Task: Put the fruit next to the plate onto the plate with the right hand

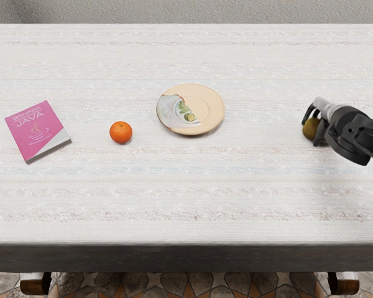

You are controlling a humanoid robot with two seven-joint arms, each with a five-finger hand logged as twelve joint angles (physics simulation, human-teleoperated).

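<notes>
A tan plate (205,105) with a white and green pattern on its left part lies on the table a little right of centre. An orange (120,132) sits on the table to the plate's left, apart from it. Far to the right, my right hand (315,124) reaches in from the right edge, its dark fingers curled around a small olive-green fruit (310,128) at table level. That fruit is partly hidden by the fingers. The left arm does not show.
A pink book (36,130) titled Java lies near the table's left edge. The white table (186,192) runs wide across the view, its front edge near the bottom.
</notes>
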